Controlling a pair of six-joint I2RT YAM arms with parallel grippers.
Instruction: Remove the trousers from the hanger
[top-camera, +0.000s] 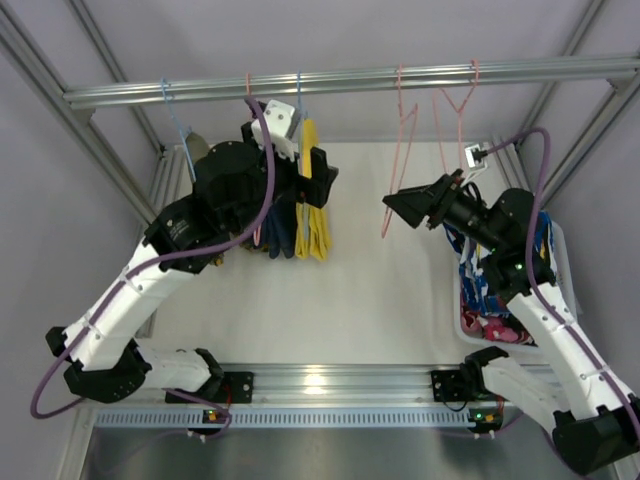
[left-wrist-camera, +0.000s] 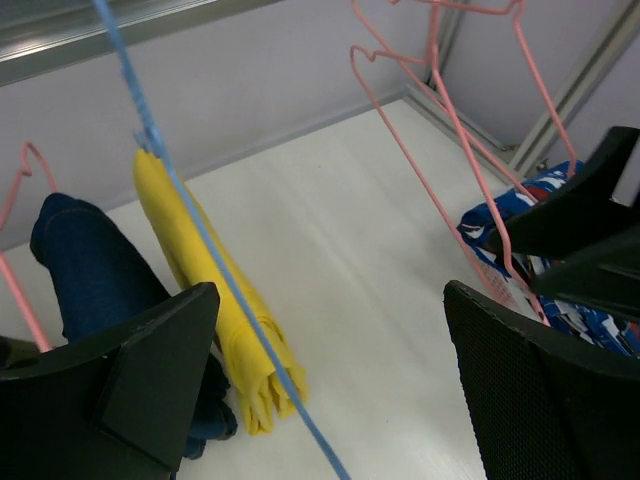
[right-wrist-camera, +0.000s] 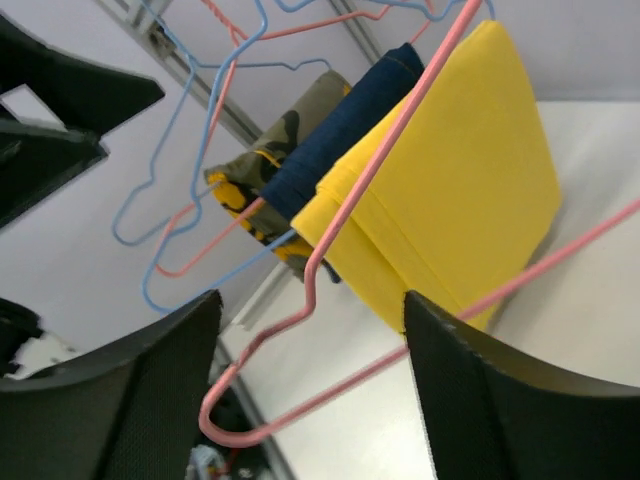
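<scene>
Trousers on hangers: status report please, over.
Open: left gripper, right gripper, both empty. Not yet removed: yellow trousers, navy trousers. In the way: pink hanger, between right gripper's fingers.

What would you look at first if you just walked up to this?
The bright yellow trousers jump out first, hanging folded from the left part of the rail, right by the open left claw. Next comes the bare pink hanger in front of the open right claw. Then the colourful printed clothes piled in the basket on the right.
</scene>
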